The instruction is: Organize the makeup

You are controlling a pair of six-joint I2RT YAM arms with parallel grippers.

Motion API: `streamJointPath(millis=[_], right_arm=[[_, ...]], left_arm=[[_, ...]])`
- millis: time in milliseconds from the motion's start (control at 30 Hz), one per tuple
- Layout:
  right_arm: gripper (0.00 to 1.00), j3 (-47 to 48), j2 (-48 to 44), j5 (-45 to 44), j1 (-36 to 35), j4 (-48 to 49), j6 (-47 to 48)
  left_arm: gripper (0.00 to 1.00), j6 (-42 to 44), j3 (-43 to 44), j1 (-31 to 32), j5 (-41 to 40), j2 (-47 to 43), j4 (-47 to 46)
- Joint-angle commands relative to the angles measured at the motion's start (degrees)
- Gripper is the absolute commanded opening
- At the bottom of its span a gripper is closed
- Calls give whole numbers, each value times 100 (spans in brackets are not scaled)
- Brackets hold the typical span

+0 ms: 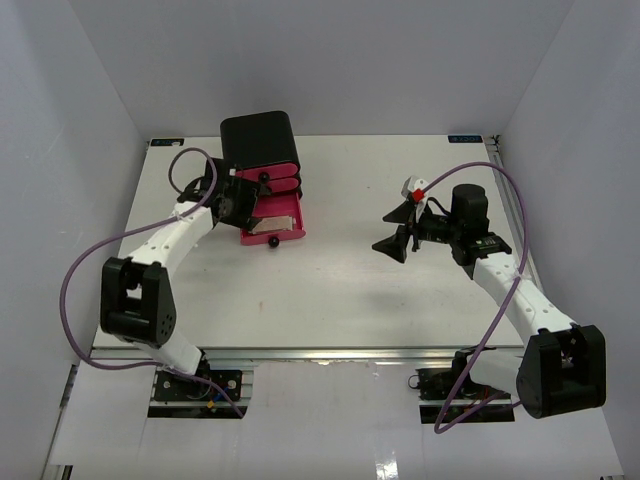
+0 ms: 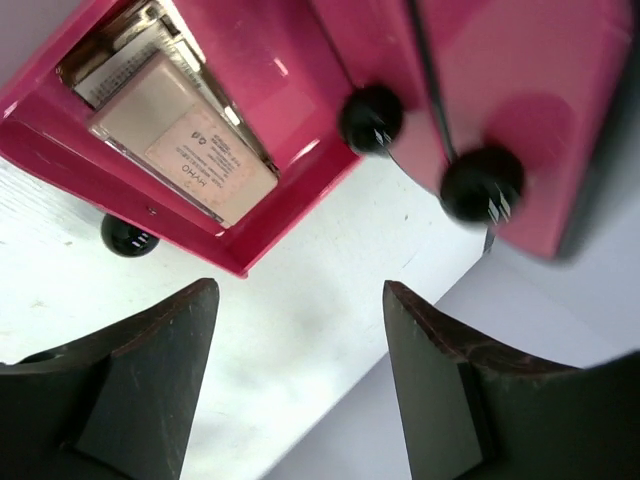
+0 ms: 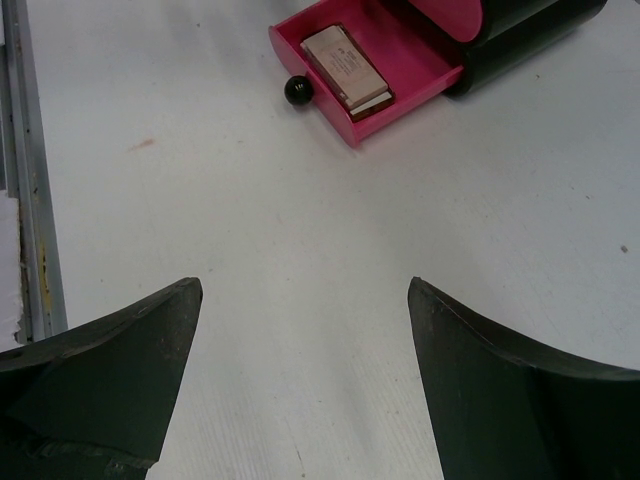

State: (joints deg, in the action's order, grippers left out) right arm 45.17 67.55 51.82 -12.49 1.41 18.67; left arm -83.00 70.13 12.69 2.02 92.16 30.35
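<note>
Right wrist: you've got the compact [image 3: 343, 66] in the open pink drawer [image 3: 418, 58], upper centre; left gripper [image 2: 298, 300] and right gripper [image 3: 302, 290] spread, empty; closing it probably remains.

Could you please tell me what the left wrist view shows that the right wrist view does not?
Only the left wrist view shows the two closed drawers' knobs and the open left gripper. Only the right wrist view shows the rail at the table edge and the open right gripper. Both show the open drawer, the compact inside it and its knob.
</note>
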Motion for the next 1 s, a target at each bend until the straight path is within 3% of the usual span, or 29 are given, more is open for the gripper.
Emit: streamJointPath(millis=[0, 133, 233, 367, 533, 967], right_arm=[[90, 13, -145, 283, 62, -23, 252], [90, -7, -197, 314, 72, -35, 268], [90, -5, -189, 343, 80, -33, 254], [90, -3, -202, 334, 75, -32, 255], [90, -11, -216, 308, 92, -30, 266], [90, -3, -119, 290, 110, -45, 278]], left_arm=[[76, 1762, -585, -501, -242, -1104, -458], [76, 2305, -1561, -1745, 174, -1570, -461], [85, 2623, -1465, -2198, -59, -1233, -205], [94, 2833, -632, -2378, -279, -164, 309], [98, 2825, 374, -2402, -473, 925, 598], [98, 2702, 2918, -2402, -1019, 2960, 2251]])
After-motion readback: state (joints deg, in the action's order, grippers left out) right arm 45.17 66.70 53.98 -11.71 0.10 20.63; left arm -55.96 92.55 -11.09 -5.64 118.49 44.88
